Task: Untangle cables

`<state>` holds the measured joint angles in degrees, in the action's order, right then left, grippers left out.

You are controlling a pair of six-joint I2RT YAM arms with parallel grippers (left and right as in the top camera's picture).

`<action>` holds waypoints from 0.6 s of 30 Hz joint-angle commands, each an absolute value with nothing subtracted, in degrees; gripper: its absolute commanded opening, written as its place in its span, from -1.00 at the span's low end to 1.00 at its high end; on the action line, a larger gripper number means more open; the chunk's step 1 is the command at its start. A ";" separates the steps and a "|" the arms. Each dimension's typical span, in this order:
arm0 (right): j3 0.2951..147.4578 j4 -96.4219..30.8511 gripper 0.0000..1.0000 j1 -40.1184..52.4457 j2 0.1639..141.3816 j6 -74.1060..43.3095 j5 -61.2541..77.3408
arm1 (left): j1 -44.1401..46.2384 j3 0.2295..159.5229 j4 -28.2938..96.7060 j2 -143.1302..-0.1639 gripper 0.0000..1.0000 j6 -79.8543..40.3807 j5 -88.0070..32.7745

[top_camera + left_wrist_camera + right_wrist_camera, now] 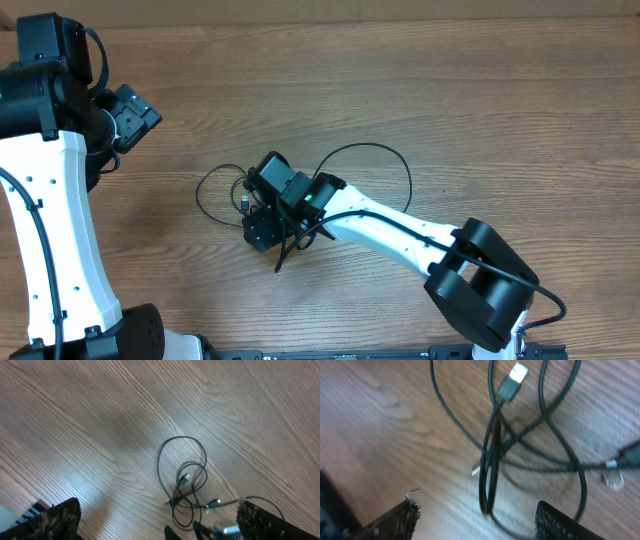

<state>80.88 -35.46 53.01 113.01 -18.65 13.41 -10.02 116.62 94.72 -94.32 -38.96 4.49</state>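
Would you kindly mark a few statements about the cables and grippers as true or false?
1. The cables lie on the table. True.
2. The left gripper holds a cable. False: it is open and well away from them.
3. Strands run between the right gripper's open jaws. True.
4. The cables lie fully apart. False: they cross and loop over one another.
5. A plug with a pale tip shows in the right wrist view. True.

A wood-grain table (480, 90) (mid-brown) spans every view.
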 commanded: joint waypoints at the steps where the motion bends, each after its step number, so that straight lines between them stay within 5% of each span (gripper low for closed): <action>1: 80.44 -33.21 0.35 52.49 117.62 -20.18 9.41 | -10.02 116.36 95.09 -95.35 0.99 -38.98 1.67; 2: 80.44 -32.40 0.08 52.31 118.58 -20.18 9.43 | -10.02 116.36 95.42 -95.35 0.99 -38.98 1.65; 4: 80.47 -31.77 -0.81 51.75 119.39 -20.12 9.43 | -10.00 116.36 96.07 -95.35 1.00 -38.98 1.67; 5: 80.68 -31.97 -0.93 51.13 119.35 -19.92 9.43 | -10.00 116.33 96.42 -95.37 0.99 -38.98 1.67; 18: 103.15 -53.30 -0.93 34.33 105.19 -14.72 17.91 | -4.58 107.11 94.15 -95.35 0.99 -39.46 -1.56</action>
<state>99.35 -52.73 36.69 112.33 -18.04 12.64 -6.48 110.56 95.20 -95.02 -39.00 0.40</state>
